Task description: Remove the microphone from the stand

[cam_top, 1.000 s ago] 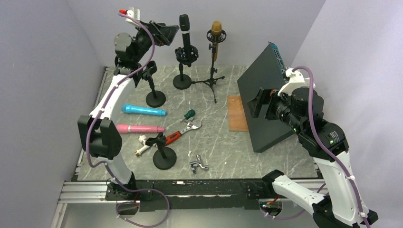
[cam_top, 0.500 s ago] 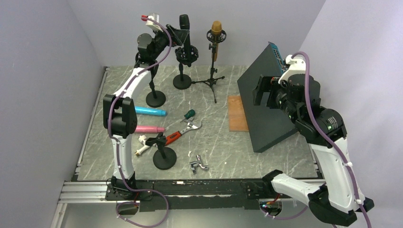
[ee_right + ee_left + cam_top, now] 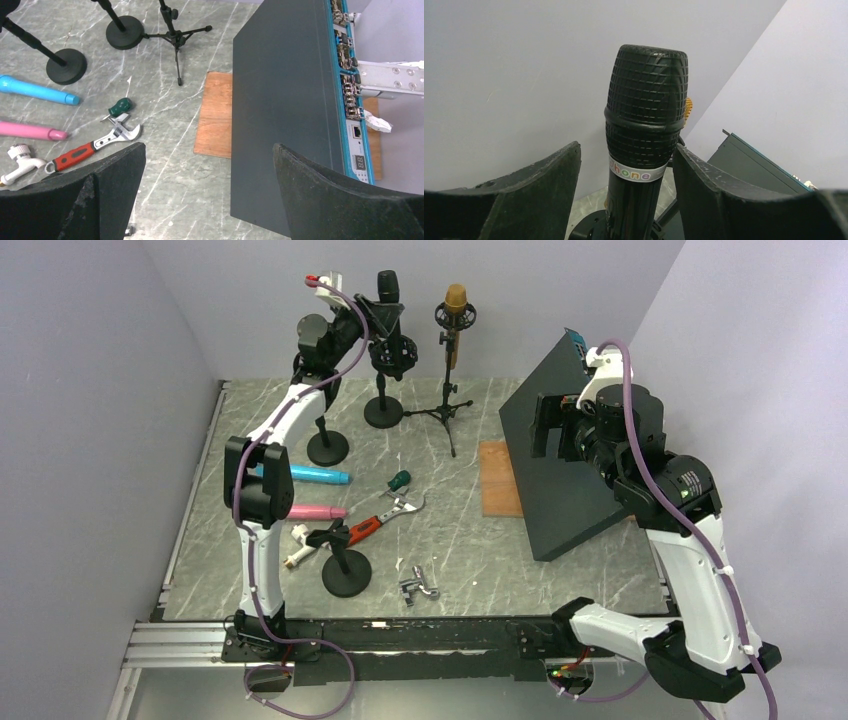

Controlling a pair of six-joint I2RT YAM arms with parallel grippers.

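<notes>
A black microphone (image 3: 388,292) stands upright in its clip on a round-based stand (image 3: 383,412) at the back of the table. My left gripper (image 3: 384,318) is lowered to it from the left. In the left wrist view the microphone (image 3: 646,120) stands between my left gripper's (image 3: 626,150) two fingers, just below its mesh head. A gap shows beside the left finger (image 3: 549,185), and the right finger (image 3: 709,185) is close to the body. My right gripper (image 3: 545,428) hangs open and empty above the dark box; the right wrist view (image 3: 207,147) shows only table and box between its fingers.
A gold microphone (image 3: 456,302) sits on a tripod right of the black one. Blue (image 3: 305,474) and pink (image 3: 305,511) microphones, a red-handled wrench (image 3: 385,517) and two empty stands (image 3: 327,448) (image 3: 346,575) occupy the left. A tilted dark grey box (image 3: 560,455) and wooden board (image 3: 497,478) lie right.
My left arm has swung right to the black microphone, and its jaws have narrowed around it. The right arm has lifted and turned a little above the box.
</notes>
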